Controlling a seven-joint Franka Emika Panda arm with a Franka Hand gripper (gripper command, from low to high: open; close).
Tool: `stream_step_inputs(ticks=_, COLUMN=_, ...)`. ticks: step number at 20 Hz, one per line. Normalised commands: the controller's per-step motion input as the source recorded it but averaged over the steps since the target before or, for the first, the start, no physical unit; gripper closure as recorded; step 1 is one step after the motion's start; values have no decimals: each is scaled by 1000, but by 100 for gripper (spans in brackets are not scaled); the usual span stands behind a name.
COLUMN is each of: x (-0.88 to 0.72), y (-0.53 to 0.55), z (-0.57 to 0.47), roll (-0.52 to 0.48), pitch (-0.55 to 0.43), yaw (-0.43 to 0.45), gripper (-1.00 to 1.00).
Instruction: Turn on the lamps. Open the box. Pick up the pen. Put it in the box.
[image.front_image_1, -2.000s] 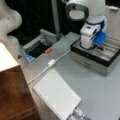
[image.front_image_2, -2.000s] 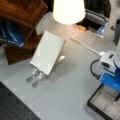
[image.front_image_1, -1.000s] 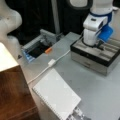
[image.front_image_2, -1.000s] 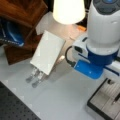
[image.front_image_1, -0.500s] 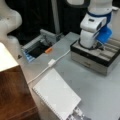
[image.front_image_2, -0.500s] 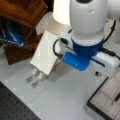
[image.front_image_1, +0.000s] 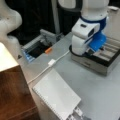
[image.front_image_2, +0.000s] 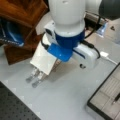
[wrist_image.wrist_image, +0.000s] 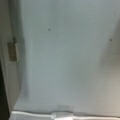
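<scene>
Lying in the open box (image.front_image_2: 106, 96) at a front view's bottom right, the pen (image.front_image_2: 117, 98) is seen slanted lengthwise in the lining; the gripper is shown, jaw state undeterminable.

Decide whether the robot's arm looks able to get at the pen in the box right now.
Probably yes. The pen lies uncovered on the lining of the open box, and the arm hangs close beside the box. The claw itself is in view.
</scene>
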Motion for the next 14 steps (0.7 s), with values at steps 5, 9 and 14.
stream_step_inputs(ticks=5, x=-234, y=-259, z=14, roll=-57, pitch=4, yaw=59, gripper=-100)
stream_step_inputs(ticks=9, x=-251, y=-80, z=-60, roll=-63, pitch=-46, yaw=81, gripper=-100)
stream_step_inputs(ticks=14, x=-233, y=-45, z=-76, roll=-75, pitch=-64, yaw=79, gripper=-100)
